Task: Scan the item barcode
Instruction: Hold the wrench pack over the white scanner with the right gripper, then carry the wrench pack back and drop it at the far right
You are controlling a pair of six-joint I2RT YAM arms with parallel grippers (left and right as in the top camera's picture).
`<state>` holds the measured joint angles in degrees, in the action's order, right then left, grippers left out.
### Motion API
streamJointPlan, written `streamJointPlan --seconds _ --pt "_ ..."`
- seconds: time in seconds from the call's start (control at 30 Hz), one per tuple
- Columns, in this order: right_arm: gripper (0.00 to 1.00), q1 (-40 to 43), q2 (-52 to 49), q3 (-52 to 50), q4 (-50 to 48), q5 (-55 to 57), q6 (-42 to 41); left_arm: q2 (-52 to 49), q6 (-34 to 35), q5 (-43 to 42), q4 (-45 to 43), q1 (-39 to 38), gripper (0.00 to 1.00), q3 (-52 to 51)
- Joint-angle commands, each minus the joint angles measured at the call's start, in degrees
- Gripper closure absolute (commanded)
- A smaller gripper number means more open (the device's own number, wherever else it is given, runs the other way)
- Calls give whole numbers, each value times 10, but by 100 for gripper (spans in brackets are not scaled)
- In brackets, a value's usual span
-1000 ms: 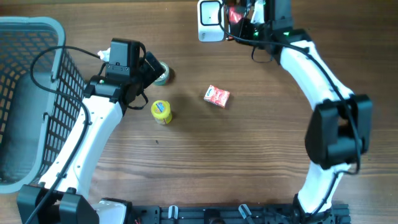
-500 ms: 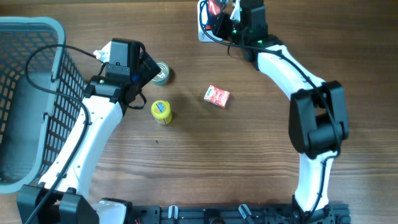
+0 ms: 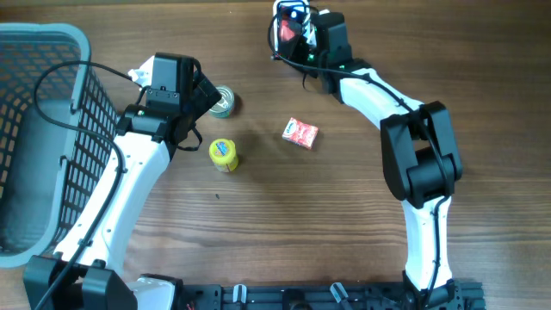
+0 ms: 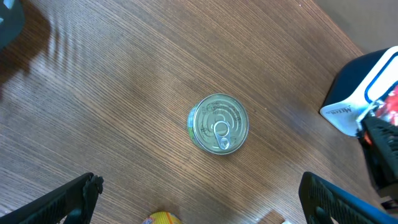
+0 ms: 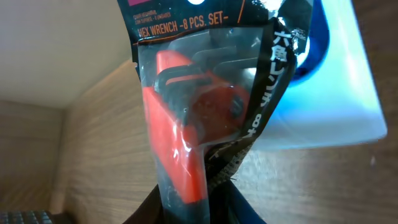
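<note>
Right wrist view: the hex wrench packet is cut off by the top edge. Its lower end is hidden between the fingers of the right end effector, which are cut off by the bottom edge. The packet covers the left part of the scanner, which runs out at the top edge.

Left wrist view: both fingers of the left end effector and the yellow container are cut off by the bottom edge. Print on the tin lid is too small to read.

Overhead view: the basket runs out at the left edge.

place: shop checkout mock-up | cues: scanner, basket, tin can
</note>
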<state>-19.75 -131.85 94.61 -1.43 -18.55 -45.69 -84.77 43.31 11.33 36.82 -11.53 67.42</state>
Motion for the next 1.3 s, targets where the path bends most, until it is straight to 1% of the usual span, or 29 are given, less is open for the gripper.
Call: streamJointPlan --seconds 0.0,0.1,0.17,0.4,0.53,0.6,0.63,0.7,0.77,0.83,0.9,0.97,1.0,1.03,1.1,1.27 --pt "95 -1 -12 15 26 10 -49 2 -11 12 -2 0 0 1" --pt "95 -1 -12 15 50 14 -86 2 -11 12 -2 0 0 1" --pt "95 -1 -12 15 50 16 -96 2 -11 12 -2 0 0 1" --pt "95 0 -12 15 49 13 -77 2 -11 12 2 0 0 1" --pt "95 0 4 15 0 -35 17 2 -11 12 5 0 0 1" --pt "95 4 38 15 12 -33 56 2 -11 12 8 0 0 1" --pt "95 10 66 15 33 -28 68 2 -11 12 9 0 0 1" --pt "95 22 117 15 114 33 68 2 -11 12 9 0 0 1" --pt "95 35 160 15 211 125 69 2 -11 12 9 0 0 1" --pt "95 61 206 15 341 246 69 2 -11 12 9 0 0 1" --pt "95 101 230 15 457 324 67 2 -11 11 9 0 0 1" --pt "95 145 232 14 535 375 67 2 -12 7 9 0 0 1" --pt "95 170 231 6 557 394 68 2 -12 7 9 0 0 1" --pt "96 195 231 -7 566 410 72 2 -12 7 11 0 0 1" --pt "95 252 231 -41 548 417 87 2 -12 7 11 0 0 1" --pt "95 350 229 -151 441 416 111 2 -12 7 16 0 0 1"
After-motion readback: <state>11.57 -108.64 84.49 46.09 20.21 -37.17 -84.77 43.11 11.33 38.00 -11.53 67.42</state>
